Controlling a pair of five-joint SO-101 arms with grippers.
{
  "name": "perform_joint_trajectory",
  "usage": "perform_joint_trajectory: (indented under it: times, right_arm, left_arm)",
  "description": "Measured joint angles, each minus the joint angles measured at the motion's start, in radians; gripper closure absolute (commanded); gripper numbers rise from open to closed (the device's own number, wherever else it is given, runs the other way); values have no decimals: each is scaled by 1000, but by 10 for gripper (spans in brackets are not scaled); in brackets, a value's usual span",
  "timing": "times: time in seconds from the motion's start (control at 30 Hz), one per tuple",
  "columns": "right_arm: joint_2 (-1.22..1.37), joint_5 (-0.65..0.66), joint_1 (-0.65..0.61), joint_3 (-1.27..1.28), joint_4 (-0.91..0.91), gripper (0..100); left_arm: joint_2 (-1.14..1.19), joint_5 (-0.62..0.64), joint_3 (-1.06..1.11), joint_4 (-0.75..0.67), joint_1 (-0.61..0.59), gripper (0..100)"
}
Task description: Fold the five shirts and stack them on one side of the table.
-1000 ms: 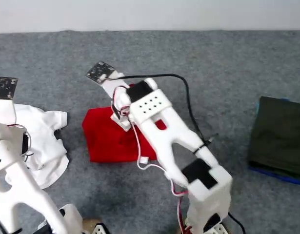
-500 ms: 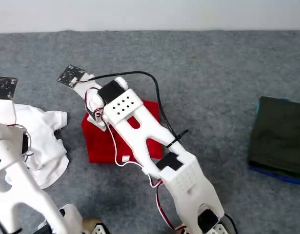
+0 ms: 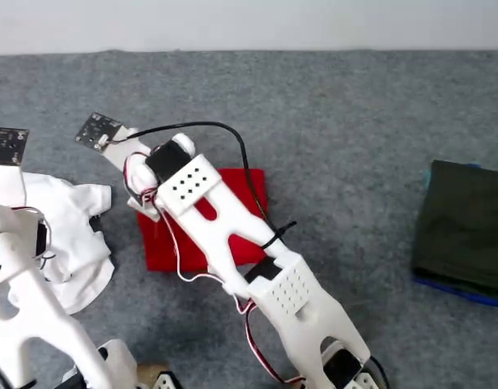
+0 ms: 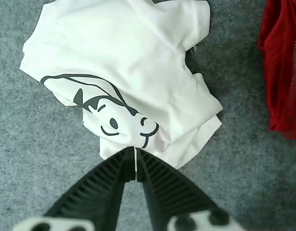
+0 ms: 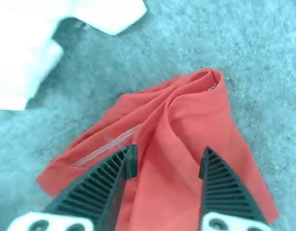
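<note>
**Item: red shirt (image 3: 155,243), fold pending.** It lay bunched and partly folded on the grey table (image 3: 354,105), left of centre, its longer side running roughly 9 to 3 o'clock in the high view.

**Right gripper (image 5: 169,156).** It was wide open with nothing held, poised over the shirt's 9 o'clock edge. The jaws stood astride a raised ridge of red cloth (image 5: 186,120) that ran away from the fingers toward 1 o'clock in the wrist view. This was the nearer arm, and closing downward would probably have pinched that ridge.

**Left gripper (image 4: 135,155).** Its jaws were closed and the tips met at the hem of the white shirt (image 4: 128,62). Whether cloth was caught could not be told.

**White shirt (image 3: 70,211).** Unfolded, just beside the red shirt at 9 o'clock.

**Dark folded stack (image 3: 463,223).** Well apart at 3 o'clock.
</note>
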Motion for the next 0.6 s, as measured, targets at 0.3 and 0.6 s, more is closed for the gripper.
perform_joint_trajectory:
  times: [0.3, 0.6]
  right_arm:
    - [9, 31, 147, -98, 135, 971]
    - [81, 147, 273, 68, 135, 988]
  left_arm:
    - [0, 0, 0, 0, 0, 981]
    - [0, 0, 0, 0, 0, 981]
